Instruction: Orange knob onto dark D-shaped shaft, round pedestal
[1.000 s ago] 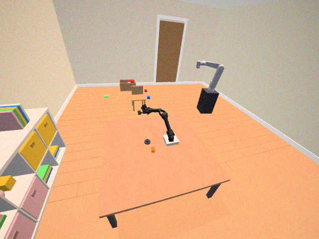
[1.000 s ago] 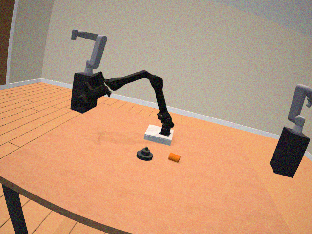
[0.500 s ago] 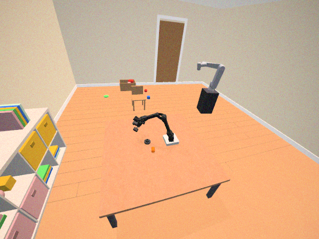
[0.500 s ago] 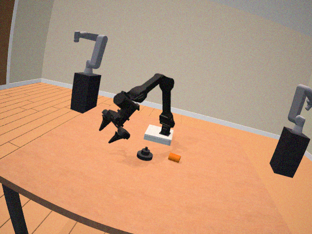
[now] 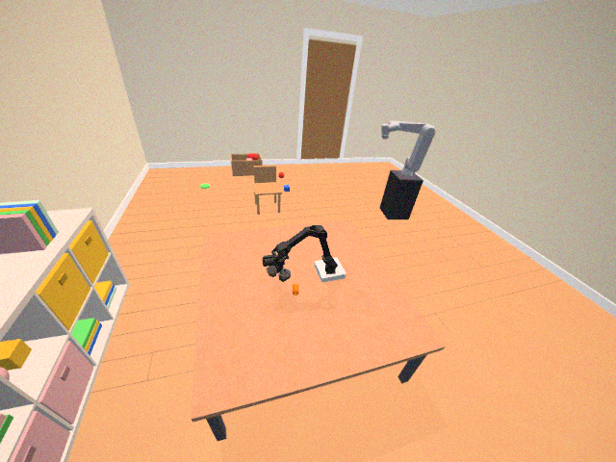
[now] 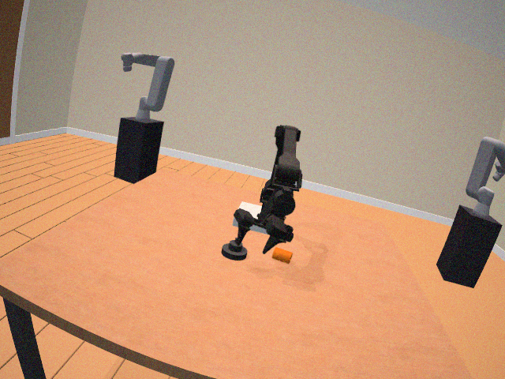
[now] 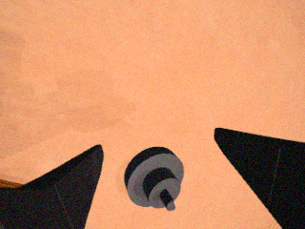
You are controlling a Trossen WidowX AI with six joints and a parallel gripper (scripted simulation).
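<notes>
Orange and cylindrical, the knob [image 5: 295, 289] [image 6: 282, 254] lies on its side on the table [image 5: 318, 343] [image 6: 228, 302], off the pedestal [image 6: 233, 250] [image 7: 154, 177] and near it. My arm [image 5: 314, 231] [image 6: 287, 156] rises from its white base block [image 5: 339, 274] [image 6: 249, 208], bends at a high elbow and slopes down to my gripper [image 5: 277, 274] [image 6: 252, 246] [image 7: 158, 137], held low over the table with its fingers angled downward. I have those fingers spread wide apart, with nothing between them.

The knob's long axis runs level, along the table top. In the exterior view it stretches left to right, its right end a little lower in the picture; from the top view that same axis points nearly up and down the picture. Which end carries the hole I cannot tell.

From my wrist I look down on the round, stepped pedestal, its dark shaft [image 7: 167, 199] standing out of the smaller upper step, bare of the knob. The pedestal shows in the gap between my two fingers in that view, and the shaft's flat side I cannot make out.
</notes>
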